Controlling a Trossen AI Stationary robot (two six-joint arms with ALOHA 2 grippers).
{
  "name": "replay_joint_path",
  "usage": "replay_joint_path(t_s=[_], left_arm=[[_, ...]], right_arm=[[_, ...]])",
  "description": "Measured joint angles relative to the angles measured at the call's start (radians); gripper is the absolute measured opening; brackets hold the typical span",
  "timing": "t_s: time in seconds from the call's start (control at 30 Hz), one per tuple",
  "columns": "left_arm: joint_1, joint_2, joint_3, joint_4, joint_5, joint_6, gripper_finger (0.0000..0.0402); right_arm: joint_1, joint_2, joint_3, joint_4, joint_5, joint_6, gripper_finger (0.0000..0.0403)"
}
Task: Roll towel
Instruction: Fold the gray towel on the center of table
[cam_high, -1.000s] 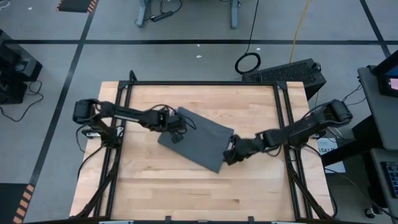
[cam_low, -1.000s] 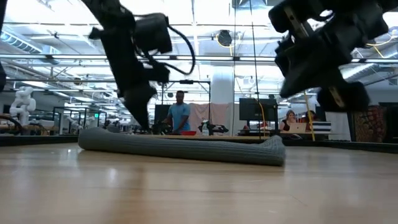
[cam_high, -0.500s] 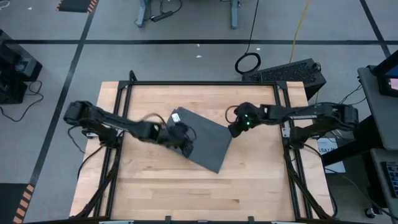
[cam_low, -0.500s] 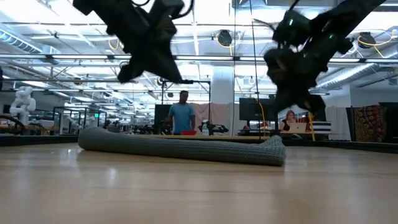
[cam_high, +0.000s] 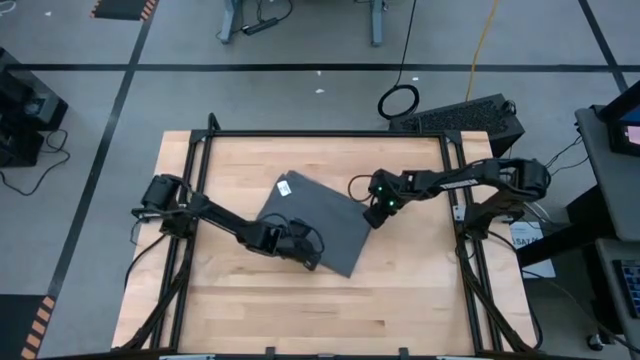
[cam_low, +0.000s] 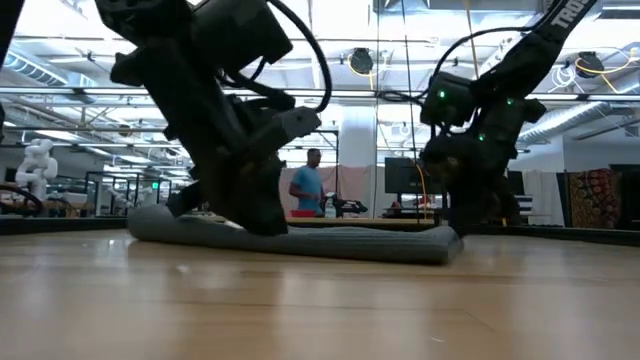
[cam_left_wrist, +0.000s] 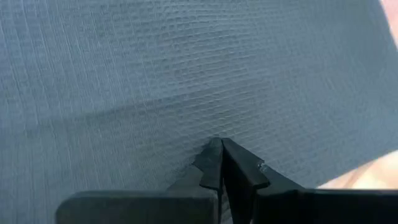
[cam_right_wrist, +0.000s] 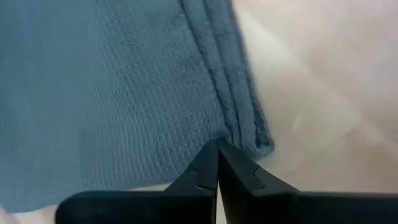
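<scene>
The dark grey towel (cam_high: 325, 215) lies folded flat and askew in the middle of the wooden table (cam_high: 400, 310), its small white tag (cam_high: 284, 187) at the far left corner. In the low view it is a low flat band (cam_low: 350, 243). My left gripper (cam_high: 312, 258) is shut, its tips down on the towel's near left part (cam_left_wrist: 186, 93). My right gripper (cam_high: 372, 215) is shut at the towel's right corner, where several stacked edges (cam_right_wrist: 239, 93) show. My left gripper sets its shut fingertips (cam_left_wrist: 219, 149) on the towel's top surface (cam_left_wrist: 214, 127), close to its near left edge. It comes slanting down from the table's left. The towel lies flat under them. My right gripper sets its shut fingertips (cam_right_wrist: 216, 152) on the towel's top layer just inside the right corner (cam_right_wrist: 258, 140), beside the stacked edges. It comes slanting down from the table's right. The towel stays flat on the table.
Black frame rails (cam_high: 455, 200) run along the table's left, right and far sides. Bare wood lies toward the near edge (cam_high: 300, 320). Beyond the table a person (cam_low: 312, 185) stands in the room.
My left gripper has gone from the towel's far left part toward the table's near edge and down onto the towel, rolling its wrist. My right gripper has gone from the towel's near corner toward the far edge and sunk to the right corner. The towel has stayed in place.
</scene>
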Motion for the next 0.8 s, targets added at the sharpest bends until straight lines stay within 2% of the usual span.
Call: replay_joint_path(t_s=[0.23,0.37,0.57,0.8], left_arm=[[0.052,0.010,0.004,-0.067,-0.023,0.049,0.0013],[0.100,0.002,0.008,-0.089,-0.034,0.146,0.0013],[0.178,-0.029,0.025,-0.224,-0.032,0.182,0.0013],[0.257,-0.090,0.021,-0.249,-0.022,0.477,0.0013]], right_arm=[[0.116,-0.001,0.002,-0.036,0.020,0.158,0.0000],[0.225,-0.001,0.002,-0.035,0.025,0.311,0.0000],[0.392,0.000,-0.001,0.011,0.029,0.524,0.0000],[0.482,0.002,-0.002,0.114,0.029,0.652,0.0000]])
